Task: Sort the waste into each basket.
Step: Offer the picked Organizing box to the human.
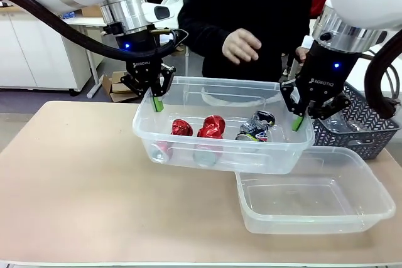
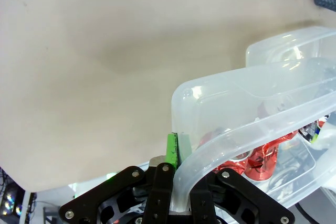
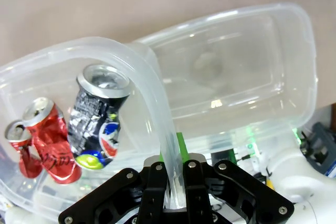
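Note:
A clear tub (image 1: pixel 182 86) hangs above the table, held at both ends. My left gripper (image 1: pixel 156 100) is shut on its left rim (image 2: pixel 210 153), and my right gripper (image 1: pixel 298 117) is shut on its right rim (image 3: pixel 152 108). Inside lie two crushed red cans (image 1: pixel 211 127) (image 3: pixel 47 140) and a dark multicoloured can (image 1: pixel 257 125) (image 3: pixel 97 116). A second clear tub (image 1: pixel 314 196) (image 3: pixel 236 72) rests empty on the table at the right, partly under the lifted one.
A dark mesh basket (image 1: pixel 370 127) stands at the far right behind the empty tub. A person in black stands at the far side with a hand (image 1: pixel 242 45) over the lifted tub. Bare tabletop (image 1: pixel 75 174) spreads to the left.

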`<state>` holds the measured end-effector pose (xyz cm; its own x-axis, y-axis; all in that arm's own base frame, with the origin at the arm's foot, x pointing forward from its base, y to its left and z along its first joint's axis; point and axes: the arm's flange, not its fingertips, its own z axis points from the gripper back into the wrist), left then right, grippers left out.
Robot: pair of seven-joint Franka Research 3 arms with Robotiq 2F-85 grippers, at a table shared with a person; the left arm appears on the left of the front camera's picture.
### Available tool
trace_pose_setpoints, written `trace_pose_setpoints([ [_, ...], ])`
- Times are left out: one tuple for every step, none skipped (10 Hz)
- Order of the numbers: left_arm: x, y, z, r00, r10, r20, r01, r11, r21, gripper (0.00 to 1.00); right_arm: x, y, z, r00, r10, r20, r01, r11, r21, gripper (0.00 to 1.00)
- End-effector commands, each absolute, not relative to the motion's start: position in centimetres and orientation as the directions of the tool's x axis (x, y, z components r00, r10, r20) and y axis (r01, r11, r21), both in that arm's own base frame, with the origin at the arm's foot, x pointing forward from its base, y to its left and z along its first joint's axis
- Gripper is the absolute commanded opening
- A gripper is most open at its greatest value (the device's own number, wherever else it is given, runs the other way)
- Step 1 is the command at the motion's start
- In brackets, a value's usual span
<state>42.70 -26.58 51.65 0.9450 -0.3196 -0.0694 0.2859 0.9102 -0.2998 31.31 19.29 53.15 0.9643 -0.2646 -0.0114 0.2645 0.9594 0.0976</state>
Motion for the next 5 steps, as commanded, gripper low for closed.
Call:
trace_pose_setpoints([
  [42.53, -26.60, 52.53, 0.943, -0.327, -0.065, 0.291, 0.901, -0.321, 0.03, 31.73, 18.84, 53.18, 0.963, -0.268, -0.005, 0.267, 0.960, 0.083, 0.04],
  [42.53, -26.60, 52.53, 0.943, -0.327, -0.065, 0.291, 0.901, -0.321, 0.03, 31.73, 18.84, 53.18, 0.963, -0.268, -0.005, 0.267, 0.960, 0.083, 0.04],
  [42.53, -26.60, 52.53, 0.943, -0.327, -0.065, 0.291, 0.901, -0.321, 0.03, 31.73, 18.84, 53.18, 0.963, -0.268, -0.005, 0.267, 0.960, 0.083, 0.04],
  [42.53, -26.60, 52.53, 0.943, -0.327, -0.065, 0.291, 0.901, -0.321, 0.03, 31.73, 18.84, 53.18, 0.963, -0.268, -0.005, 0.267, 0.960, 0.083, 0.04],
  [42.53, -26.60, 52.53, 0.943, -0.327, -0.065, 0.291, 0.901, -0.321, 0.03, 31.73, 18.84, 53.18, 0.963, -0.268, -0.005, 0.267, 0.960, 0.083, 0.04],
])
